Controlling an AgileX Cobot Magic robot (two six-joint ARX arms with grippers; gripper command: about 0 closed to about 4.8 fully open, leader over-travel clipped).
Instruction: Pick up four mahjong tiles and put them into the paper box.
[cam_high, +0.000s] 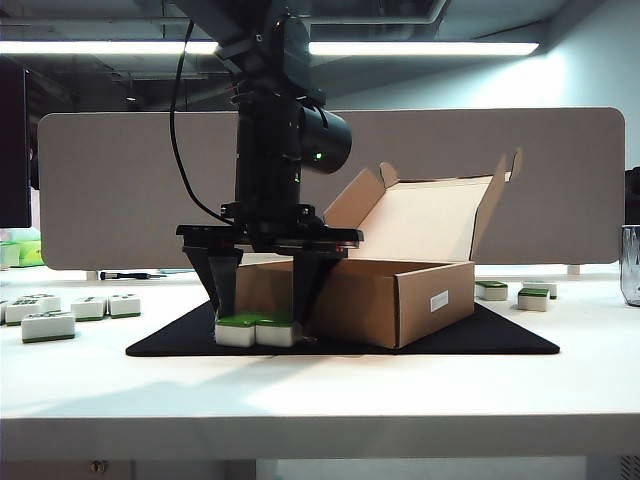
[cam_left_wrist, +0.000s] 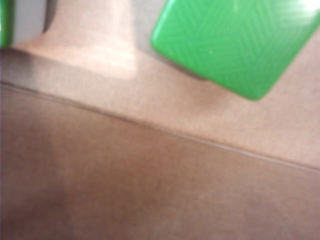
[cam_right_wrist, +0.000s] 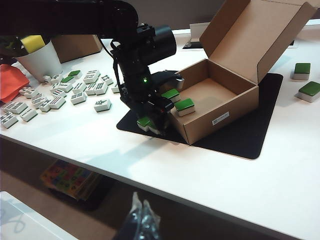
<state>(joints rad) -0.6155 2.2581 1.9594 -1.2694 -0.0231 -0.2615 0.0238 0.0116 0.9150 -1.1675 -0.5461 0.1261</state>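
Mahjong tiles: 2 lie green face up inside the paper box (cam_right_wrist: 227, 107), near its left wall (cam_right_wrist: 171, 94) (cam_right_wrist: 185, 105). They lie side by side; cannot tell if touching.

2 more tiles (cam_high: 237, 330) (cam_high: 277, 330) sit touching each other on the black mat (cam_high: 500, 335), just in front of the box's left front corner, green up. Rt wrist view shows only one of them clearly.

Left wrist view: blurred close-up of cardboard with one green tile back (cam_left_wrist: 235, 45) and the edge of another at the frame corner (cam_left_wrist: 4, 22).

Paper box: on the mat, approx. centre of the tabletop (cam_high: 320, 400). Lid flap stands open and leans back. White label (cam_high: 439, 300) on the side wall.

Left hand (cam_high: 262, 300): pointing straight down over the pair on the mat, beside the box's front left corner. Fingers (cam_high: 225, 285) stand wide apart, one over each outer end of the pair. Nothing gripped as far as visible. Contact with the tiles: cannot tell.

Right hand (cam_right_wrist: 141, 222): only dim tips at the edge of its own view, well above tabletop height, off its near edge and well apart from the box. Tips look pressed together, nothing between them. Not seen in the ext. view.

Other items: spare tiles (cam_right_wrist: 60, 95) scattered on the tabletop left of the mat; 2 more right of it (cam_high: 533, 298). White cup (cam_right_wrist: 42, 60) stands near the left group.
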